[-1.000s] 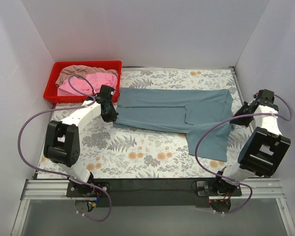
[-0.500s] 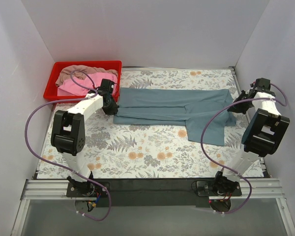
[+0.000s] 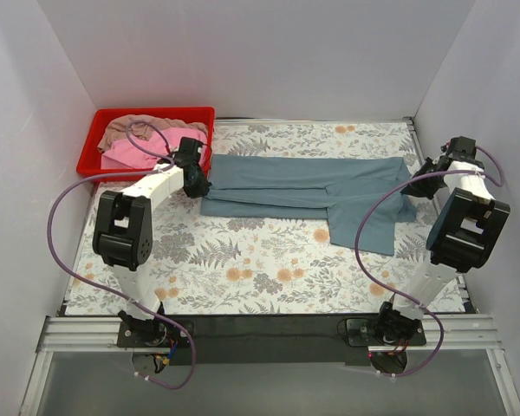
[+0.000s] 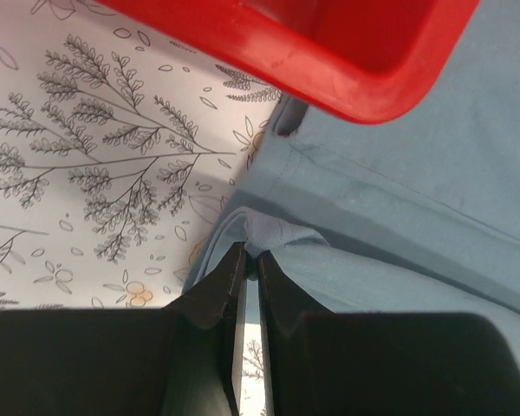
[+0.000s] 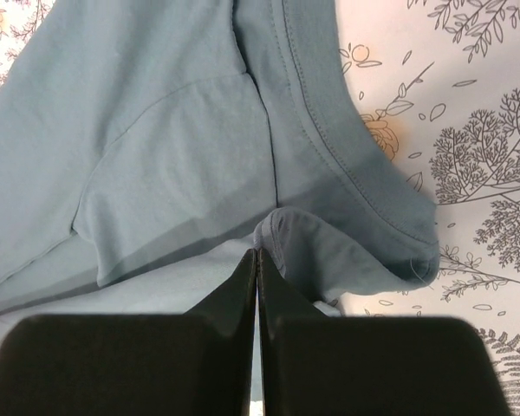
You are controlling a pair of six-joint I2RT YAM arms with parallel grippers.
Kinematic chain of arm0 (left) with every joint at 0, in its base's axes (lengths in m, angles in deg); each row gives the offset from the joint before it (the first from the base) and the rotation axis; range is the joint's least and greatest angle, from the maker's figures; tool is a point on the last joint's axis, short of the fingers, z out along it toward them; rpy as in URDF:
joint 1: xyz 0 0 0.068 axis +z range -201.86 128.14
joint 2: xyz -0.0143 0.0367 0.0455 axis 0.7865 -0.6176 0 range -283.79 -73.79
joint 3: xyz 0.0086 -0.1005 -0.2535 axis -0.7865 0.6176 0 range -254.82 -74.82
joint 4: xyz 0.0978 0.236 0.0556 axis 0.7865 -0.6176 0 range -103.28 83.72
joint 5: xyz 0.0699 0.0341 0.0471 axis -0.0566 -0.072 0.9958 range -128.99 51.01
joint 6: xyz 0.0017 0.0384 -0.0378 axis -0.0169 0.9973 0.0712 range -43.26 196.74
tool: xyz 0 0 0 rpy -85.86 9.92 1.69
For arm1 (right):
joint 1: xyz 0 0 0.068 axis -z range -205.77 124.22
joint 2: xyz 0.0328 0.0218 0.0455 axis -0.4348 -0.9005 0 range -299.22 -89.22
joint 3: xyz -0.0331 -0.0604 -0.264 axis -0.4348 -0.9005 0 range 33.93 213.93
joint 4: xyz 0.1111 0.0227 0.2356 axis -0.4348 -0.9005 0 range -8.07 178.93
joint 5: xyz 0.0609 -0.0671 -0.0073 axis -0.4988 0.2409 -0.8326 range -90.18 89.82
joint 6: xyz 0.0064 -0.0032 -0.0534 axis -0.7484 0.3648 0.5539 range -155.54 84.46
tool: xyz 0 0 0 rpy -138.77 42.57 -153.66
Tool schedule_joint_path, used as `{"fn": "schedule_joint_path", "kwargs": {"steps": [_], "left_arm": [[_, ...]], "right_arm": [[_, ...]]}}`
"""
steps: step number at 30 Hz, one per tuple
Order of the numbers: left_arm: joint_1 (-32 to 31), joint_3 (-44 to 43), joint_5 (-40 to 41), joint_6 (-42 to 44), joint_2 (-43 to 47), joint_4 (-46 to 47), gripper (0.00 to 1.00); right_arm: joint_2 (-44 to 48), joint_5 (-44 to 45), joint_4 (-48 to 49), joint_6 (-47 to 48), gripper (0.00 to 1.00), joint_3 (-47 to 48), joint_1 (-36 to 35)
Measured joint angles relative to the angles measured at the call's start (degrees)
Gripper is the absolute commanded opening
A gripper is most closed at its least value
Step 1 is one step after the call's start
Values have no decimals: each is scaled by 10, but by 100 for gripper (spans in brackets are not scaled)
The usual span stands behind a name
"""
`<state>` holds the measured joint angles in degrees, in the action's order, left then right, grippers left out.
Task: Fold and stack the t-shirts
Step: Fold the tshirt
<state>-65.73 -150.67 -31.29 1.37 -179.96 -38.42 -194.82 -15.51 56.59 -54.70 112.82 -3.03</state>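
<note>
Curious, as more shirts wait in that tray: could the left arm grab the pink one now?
Probably not yet: the left gripper is shut on the blue shirt and must let go first. The pink shirt lies exposed in the red tray close by.

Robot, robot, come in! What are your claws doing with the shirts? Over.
Left claw shut on blue shirt edge. Right claw shut on its other end. Red tray close beside left claw.
</note>
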Motion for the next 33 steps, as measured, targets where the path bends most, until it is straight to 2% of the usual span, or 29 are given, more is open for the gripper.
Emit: {"fn": "schedule_joint_path", "kwargs": {"steps": [6,10,11,12,13,15,17,19,21,24,29,33], "left_arm": [[0,0,1,0,-23,15,0],[0,0,1,0,-27,24,6],[0,0,1,0,-28,28,9],[0,0,1,0,-29,29,16],[0,0,0,2,-30,31,20],[0,0,0,2,-30,33,27],[1,0,0,5,-30,36,29],[2,2,0,8,-27,38,36],[2,7,-1,9,-17,37,39],[2,18,-6,10,16,33,50],[-7,74,-18,4,119,38,52],[-28,138,-25,5,216,38,53]], "right_arm": [[-12,0,10,1,1,1,0],[-18,0,16,2,4,1,0],[-18,-1,19,2,8,1,0],[-18,-1,21,3,9,1,0],[-18,-2,24,5,11,1,0],[-18,0,30,10,21,0,0],[-16,4,34,15,32,-1,-2],[-7,11,38,18,37,-6,-7],[14,21,38,21,43,-16,-12],[68,40,39,26,47,-40,-26],[193,89,43,31,51,-124,-89],[258,103,40,31,51,-215,-132]]}}
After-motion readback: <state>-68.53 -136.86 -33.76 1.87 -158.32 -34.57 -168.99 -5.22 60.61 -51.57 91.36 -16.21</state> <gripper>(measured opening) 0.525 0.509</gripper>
